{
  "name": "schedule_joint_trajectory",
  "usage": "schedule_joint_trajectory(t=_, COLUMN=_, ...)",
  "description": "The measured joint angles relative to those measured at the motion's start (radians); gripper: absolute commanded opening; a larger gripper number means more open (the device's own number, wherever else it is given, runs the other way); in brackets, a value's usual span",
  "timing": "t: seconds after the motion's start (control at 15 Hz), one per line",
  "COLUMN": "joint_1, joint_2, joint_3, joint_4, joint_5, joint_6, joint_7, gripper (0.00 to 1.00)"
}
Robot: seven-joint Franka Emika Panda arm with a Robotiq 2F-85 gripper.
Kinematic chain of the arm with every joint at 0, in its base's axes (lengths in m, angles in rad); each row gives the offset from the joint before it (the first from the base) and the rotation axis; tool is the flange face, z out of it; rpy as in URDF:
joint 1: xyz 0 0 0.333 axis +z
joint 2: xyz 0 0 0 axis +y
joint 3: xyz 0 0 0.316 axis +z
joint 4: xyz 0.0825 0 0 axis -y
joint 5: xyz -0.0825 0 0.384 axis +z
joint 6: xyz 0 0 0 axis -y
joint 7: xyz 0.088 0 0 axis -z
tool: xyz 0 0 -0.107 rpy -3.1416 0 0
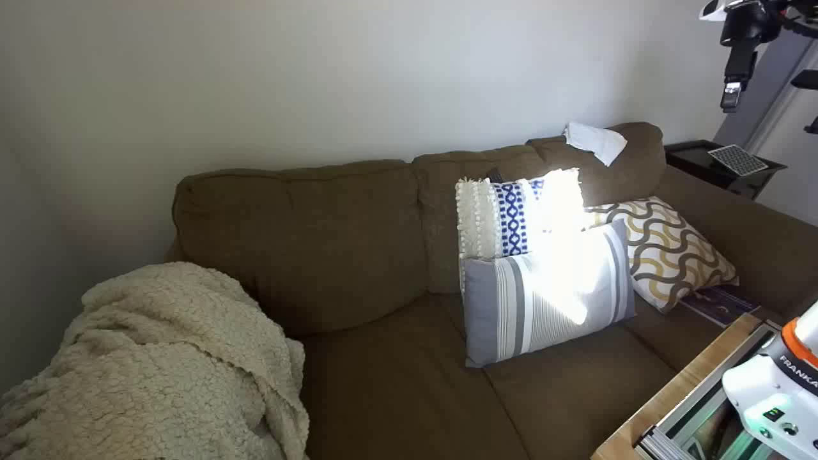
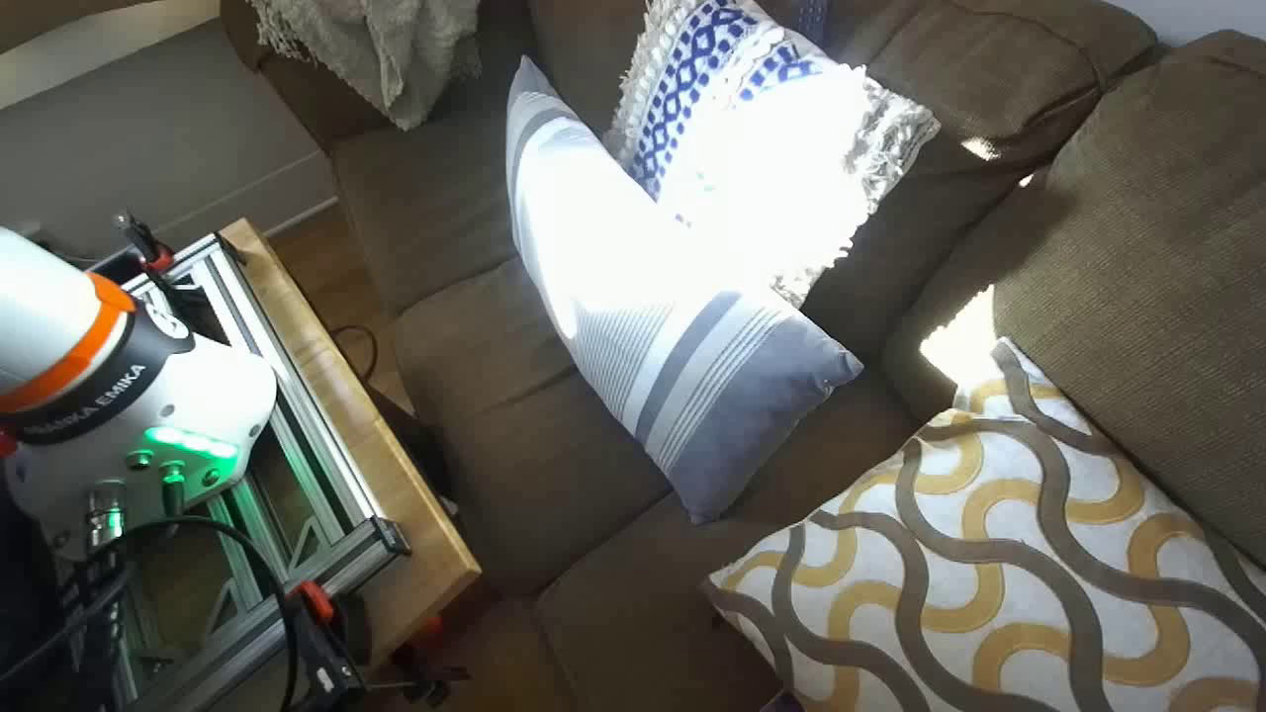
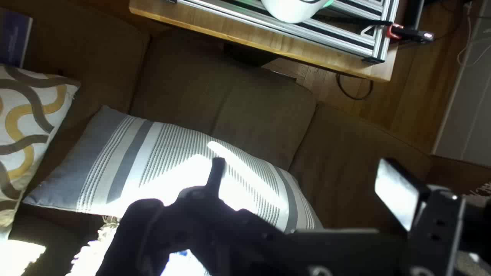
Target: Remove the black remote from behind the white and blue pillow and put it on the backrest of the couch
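Note:
The white and blue pillow [image 1: 511, 214] has a fringe and leans on the couch backrest [image 1: 307, 236]; it also shows in an exterior view [image 2: 682, 89], partly washed out by sunlight. Only a sliver shows at the bottom of the wrist view [image 3: 184, 264]. A small dark tip, seemingly the black remote [image 1: 494, 174], shows above the pillow's top edge; the rest is hidden behind it. A dark piece also shows there in an exterior view [image 2: 811, 18]. My gripper [image 3: 305, 178] is open and empty, high above the couch, at the upper right in an exterior view [image 1: 771, 116].
A grey-and-white striped pillow [image 1: 495, 313] stands before the fringed one. A brown-and-yellow patterned cushion [image 1: 671, 249] lies beside it. A white cloth [image 1: 594, 142] hangs over the backrest. A cream blanket [image 1: 166, 364] covers the far end. The robot's wooden table [image 2: 396, 494] faces the seat.

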Motion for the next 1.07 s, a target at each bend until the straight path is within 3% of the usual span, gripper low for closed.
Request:
schedule_joint_trajectory(t=0.73, joint_1=-0.011, joint_2=0.027, joint_3=0.005, joint_4=0.006, joint_5=0.002, joint_6=0.023, joint_7=0.044, gripper=1.00)
schedule_joint_trajectory(t=0.87, joint_1=-0.021, joint_2=0.073, joint_3=0.006, joint_4=0.014, joint_5=0.009, joint_6=0.097, joint_7=0.086, gripper=1.00)
schedule_joint_trajectory(t=1.07, joint_1=-0.024, joint_2=0.148, joint_3=0.017, joint_4=0.022, joint_5=0.034, joint_6=0.301, joint_7=0.129, gripper=1.00)
